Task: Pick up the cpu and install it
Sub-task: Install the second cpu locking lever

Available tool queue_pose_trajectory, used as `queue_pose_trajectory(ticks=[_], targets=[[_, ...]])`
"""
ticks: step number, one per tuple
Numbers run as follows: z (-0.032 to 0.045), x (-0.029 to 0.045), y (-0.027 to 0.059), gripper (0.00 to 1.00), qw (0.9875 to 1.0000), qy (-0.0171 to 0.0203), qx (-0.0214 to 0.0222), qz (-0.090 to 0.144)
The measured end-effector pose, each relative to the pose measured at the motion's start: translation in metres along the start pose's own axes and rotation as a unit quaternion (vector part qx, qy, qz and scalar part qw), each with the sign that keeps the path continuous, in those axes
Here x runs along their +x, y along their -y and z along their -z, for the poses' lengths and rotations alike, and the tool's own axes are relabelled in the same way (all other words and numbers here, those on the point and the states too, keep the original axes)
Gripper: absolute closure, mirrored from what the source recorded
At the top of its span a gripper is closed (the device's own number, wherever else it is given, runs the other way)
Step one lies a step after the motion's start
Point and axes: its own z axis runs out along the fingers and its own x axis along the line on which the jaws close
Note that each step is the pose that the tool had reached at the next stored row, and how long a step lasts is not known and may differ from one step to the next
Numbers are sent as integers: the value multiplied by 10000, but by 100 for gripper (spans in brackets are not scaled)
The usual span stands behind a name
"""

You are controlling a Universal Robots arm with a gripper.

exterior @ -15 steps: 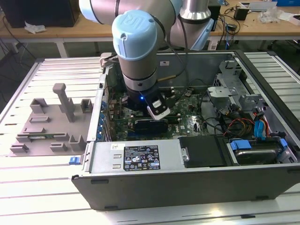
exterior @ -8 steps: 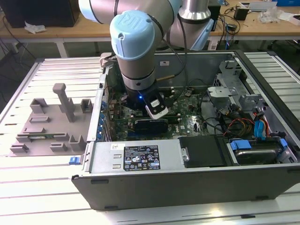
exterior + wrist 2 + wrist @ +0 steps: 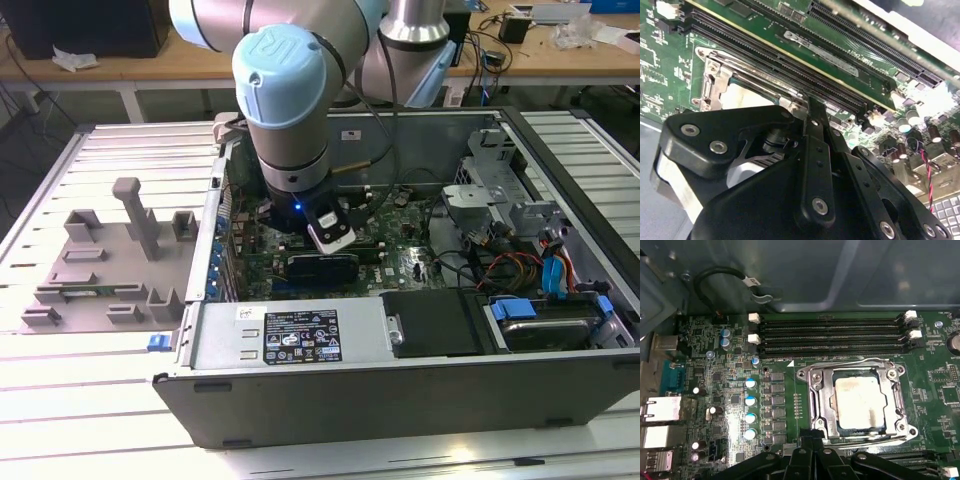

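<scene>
In the first wrist view the motherboard point(image 3: 730, 390) spreads at nine o'clock; the cpu point(image 3: 857, 402) lies seated in the socket frame point(image 3: 815, 405) at three; the gripper point(image 3: 812, 447), at six, looks pinched together, holding nothing; light, stiff, fragile underneath, best taken by opposite edges.

A slatted metal table point(image 3: 120, 150) carries an open computer case point(image 3: 400, 390) and grey fixture blocks point(image 3: 110, 260).

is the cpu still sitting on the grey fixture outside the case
No, in the first wrist view the cpu lies inside the metal-framed socket on the green motherboard.
</scene>
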Motion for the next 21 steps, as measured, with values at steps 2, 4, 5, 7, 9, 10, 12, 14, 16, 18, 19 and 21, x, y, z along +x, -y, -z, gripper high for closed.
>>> queue_pose_trajectory(ticks=[2,4,5,7,9,10,12,14,16,18,19,21], targets=[[-2,12,1,89,10000,6,-3,-8],[4,12,-1,89,10000,8,-4,-11],[23,10,-7,89,10000,9,-4,-13],[69,7,-21,89,10000,8,4,-16],[138,2,-41,89,10000,4,20,-23],[178,-2,-53,89,10000,-2,40,-29],[232,-12,-71,89,9999,-26,103,-46],[257,-22,-78,89,9998,-50,180,-63],[258,-56,-81,89,9996,-64,260,-92],[250,-136,-87,89,9994,-61,308,-112],[248,-167,-89,89,9994,-60,320,-114],[239,-246,-98,89,9993,-59,349,-119]])
